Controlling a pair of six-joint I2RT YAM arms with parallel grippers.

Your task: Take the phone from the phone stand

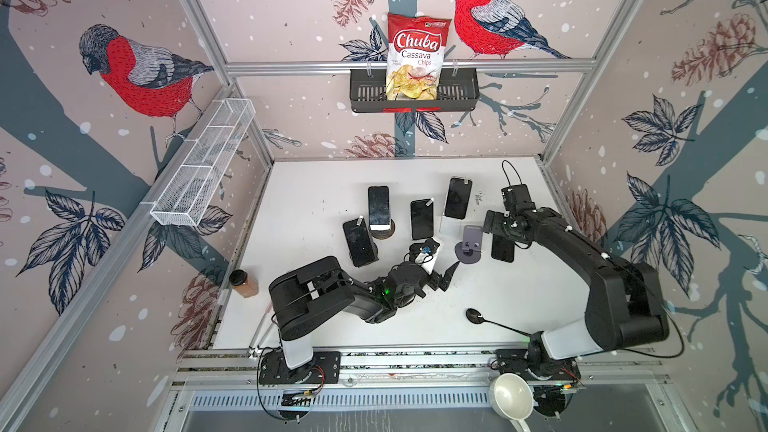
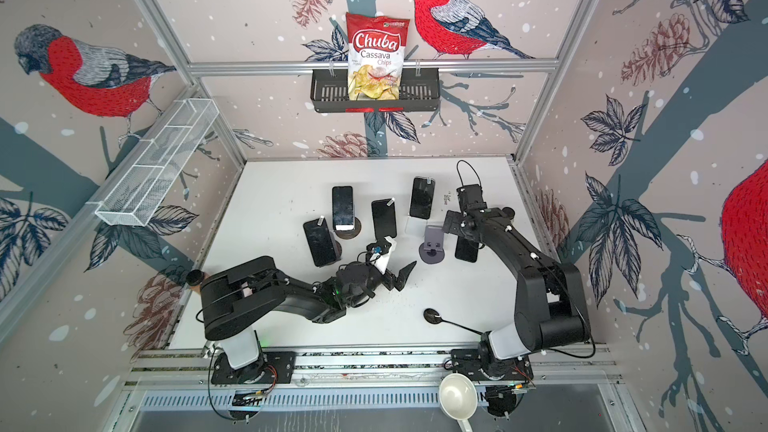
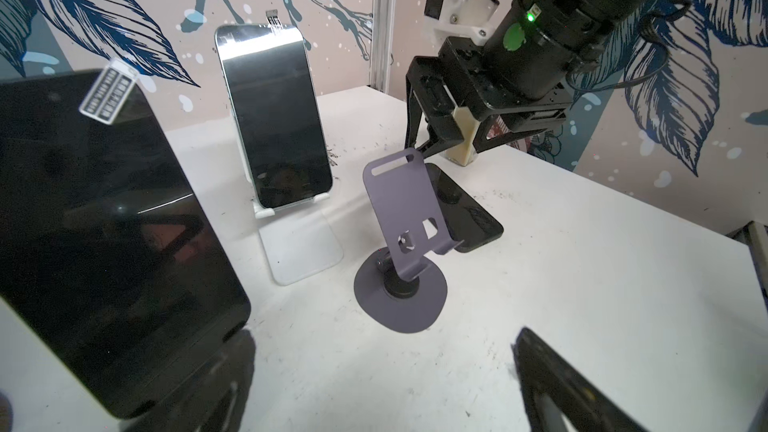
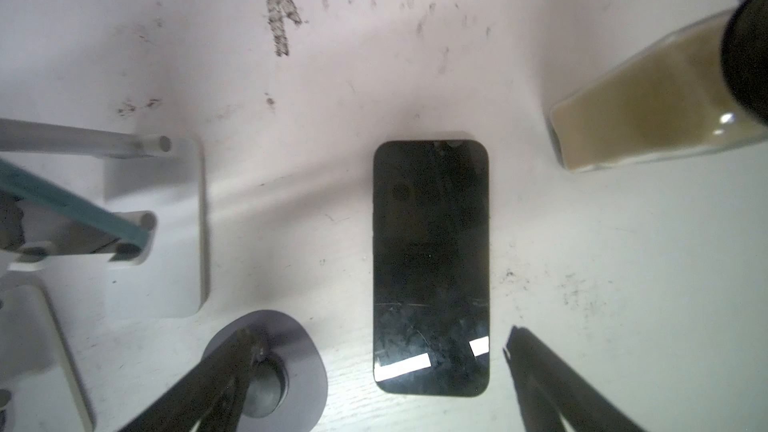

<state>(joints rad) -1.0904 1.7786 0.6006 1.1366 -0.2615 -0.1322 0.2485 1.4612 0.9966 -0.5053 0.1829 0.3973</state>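
Closest, left gripper (image 1: 441, 278) hangs splayed and empty, then the purple phone stand (image 3: 405, 218) sits bare, the phone (image 4: 430, 268) lies flat on the table (image 4: 623, 263) beside it, right gripper (image 4: 380, 336) spread above, gripping nothing: next comes grasping the phone.

Chip bag (image 1: 417, 56): "Chuba Cassava Chips"
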